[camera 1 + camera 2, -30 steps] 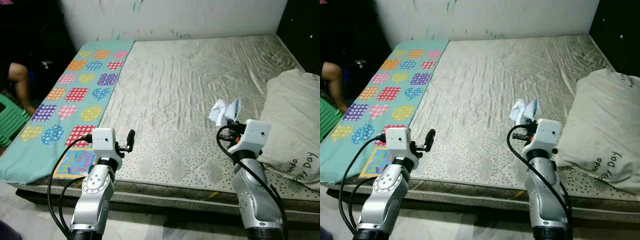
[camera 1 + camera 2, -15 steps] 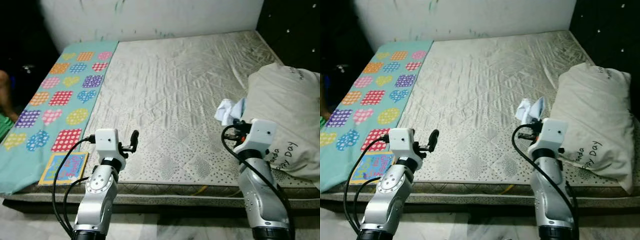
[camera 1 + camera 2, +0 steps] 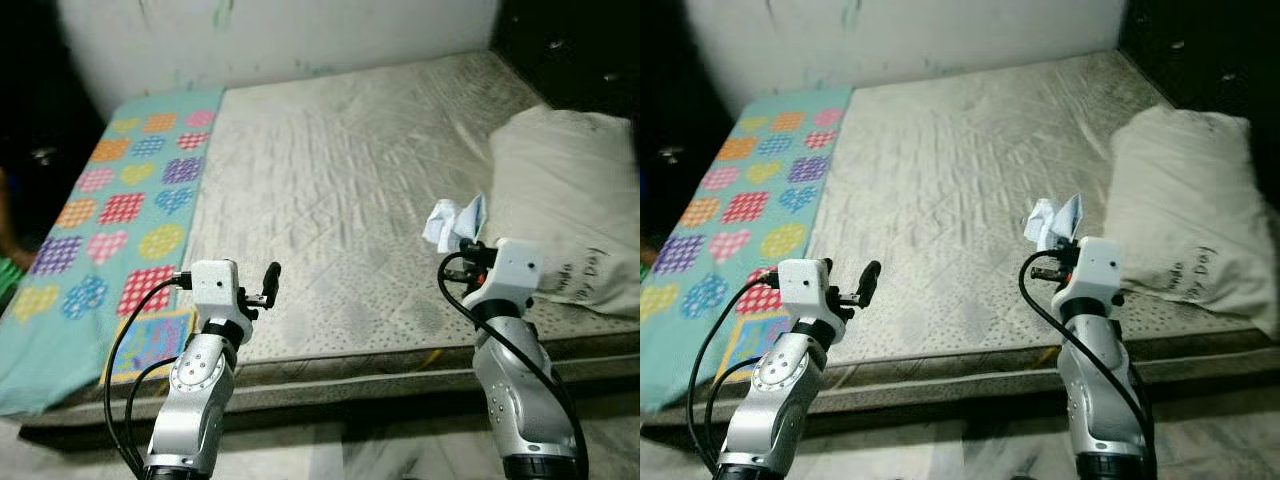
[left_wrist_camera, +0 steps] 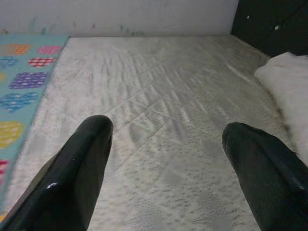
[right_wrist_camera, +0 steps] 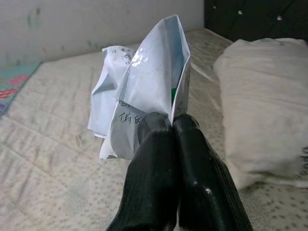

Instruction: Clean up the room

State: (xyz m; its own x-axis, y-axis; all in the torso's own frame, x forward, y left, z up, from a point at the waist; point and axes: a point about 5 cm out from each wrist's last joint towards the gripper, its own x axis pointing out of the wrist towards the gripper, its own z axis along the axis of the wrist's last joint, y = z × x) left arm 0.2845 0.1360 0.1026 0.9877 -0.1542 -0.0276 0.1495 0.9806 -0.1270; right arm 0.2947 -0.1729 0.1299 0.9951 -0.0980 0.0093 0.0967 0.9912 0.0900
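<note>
The right gripper (image 5: 172, 126) pinches a crumpled white wrapper (image 5: 139, 91), holding it above the mattress (image 3: 330, 170) just beside the pillow (image 3: 565, 190). The left gripper (image 4: 166, 144) hovers over the mattress's near edge, fingers spread apart and empty.

Head stereo over mattress (image 3: 340, 180) (wrists close)

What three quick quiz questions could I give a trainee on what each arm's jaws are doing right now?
1. True or false: the right gripper is shut on the crumpled paper.
2. The left gripper is: A) open above the mattress B) shut on the pillow C) holding the patterned mat
3. Fill in: the pillow lies on the robot's ____ side of the mattress.

Key: 1 true; 2 A; 3 right.
</note>
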